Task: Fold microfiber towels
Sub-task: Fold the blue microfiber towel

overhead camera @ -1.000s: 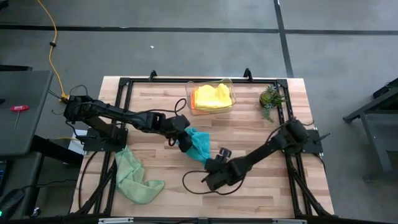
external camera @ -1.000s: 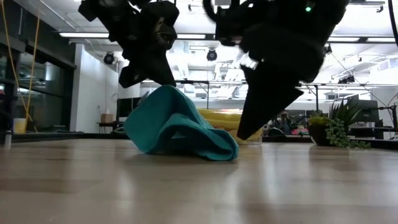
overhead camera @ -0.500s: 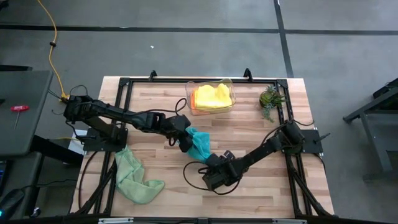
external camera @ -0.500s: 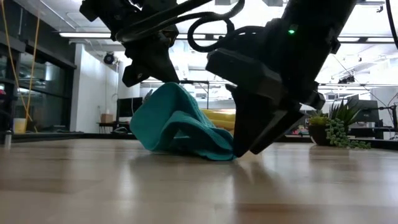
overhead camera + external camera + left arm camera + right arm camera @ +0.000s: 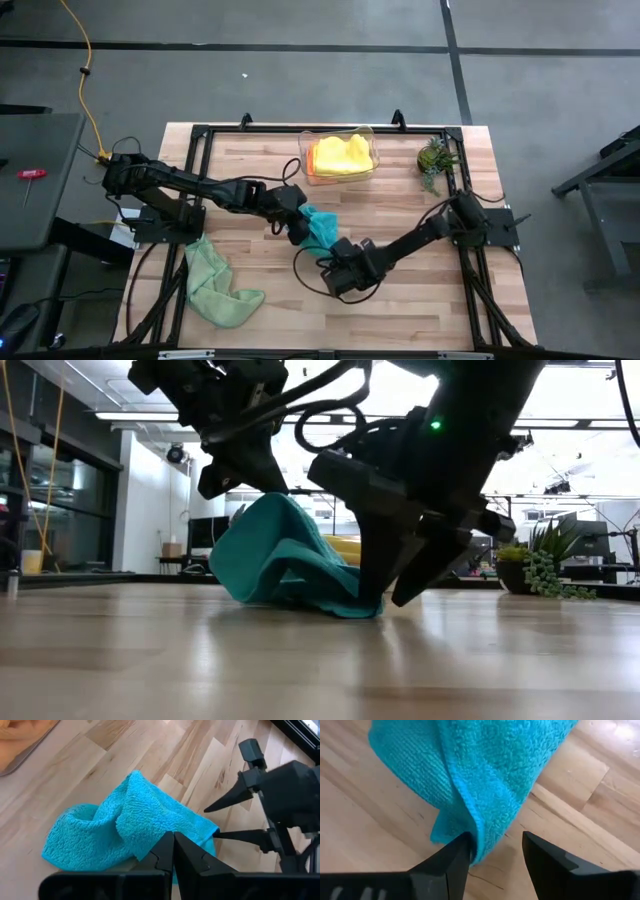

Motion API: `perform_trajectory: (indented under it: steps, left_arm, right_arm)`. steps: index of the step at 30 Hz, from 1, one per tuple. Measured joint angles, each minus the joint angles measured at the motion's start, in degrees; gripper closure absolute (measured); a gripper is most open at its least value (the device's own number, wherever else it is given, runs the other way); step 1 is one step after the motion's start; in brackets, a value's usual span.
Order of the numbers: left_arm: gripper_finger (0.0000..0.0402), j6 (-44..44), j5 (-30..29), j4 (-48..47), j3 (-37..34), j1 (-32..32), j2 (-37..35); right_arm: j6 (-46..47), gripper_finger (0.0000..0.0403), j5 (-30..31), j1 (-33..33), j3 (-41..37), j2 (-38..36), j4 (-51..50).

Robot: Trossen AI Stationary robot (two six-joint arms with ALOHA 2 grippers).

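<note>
A teal-blue microfiber towel [image 5: 320, 230] hangs from my left gripper [image 5: 298, 230], which is shut on its raised part near the table's middle; the towel's lower folds rest on the wood [image 5: 330, 600]. My right gripper [image 5: 495, 842] stands open just on the near side, low over the table, its fingers on either side of the towel's hanging corner [image 5: 472, 847]. A light green towel [image 5: 215, 285] lies crumpled at the near left. Yellow and orange towels [image 5: 338, 155] sit in the clear bin at the far edge. My left gripper pinches a raised fold of the teal towel [image 5: 159, 836] between its two shut fingers, slanting down from the table's left. The towel droops slack below them, its lower part on the table. My right gripper has one finger [image 5: 455, 852] right beside the towel's corner; whether it touches, I cannot tell.
The clear bin [image 5: 372, 150] stands at the far edge and a small potted plant [image 5: 435, 160] at the far right. Bare wood lies along the near edge and toward the right.
My right gripper has rolled about its own pointing line, sunk a little and moved toward the towel, so that its open fingers now stand about the towel's low corner. The towel's raised part has stayed where it was.
</note>
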Motion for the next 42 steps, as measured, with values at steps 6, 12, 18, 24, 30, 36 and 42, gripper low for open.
perform_trajectory:
  steps: [6, 12, 18, 24, 30, 36, 42]
  left_arm:
    - [0.0401, 0.03, -0.02, -0.02, 0.0, 0.0, 0.0]
    - [0.0401, 1.7, -0.04, -0.09, 0.0, 0.0, 0.0]
    - [0.0401, 3.05, -0.11, -0.24, 0.0, 0.13, 0.0]
    - [0.0401, 3.41, -0.15, -0.26, 0.0, 0.15, 0.0]
    - [0.0401, 4.03, -0.44, -0.19, 0.0, 0.15, 0.0]
    - [0.0401, 4.09, -0.5, -0.17, 0.0, 0.15, 0.0]
    - [0.0401, 4.09, -0.63, -0.09, 0.0, 0.18, 0.0]
  right_arm:
    - [-0.45, 0.0302, -3.02, -0.95, -0.02, 0.0, -0.33]
    - [-7.01, 0.0395, -6.14, -0.9, -0.02, -0.63, -1.34]
    - [-15.93, 0.0369, -7.23, -0.9, -0.07, -3.73, -4.73]
    - [-28.0, 0.0367, -9.36, -0.9, -0.07, -6.87, -8.43]
    - [-39.67, 0.0367, -11.05, -0.9, -0.26, -8.29, -11.34]
    - [-45.09, 0.0367, -14.92, -0.9, -3.62, -8.29, -9.11]
    - [-45.19, 0.0353, -17.44, -1.22, -5.16, -8.29, -5.93]
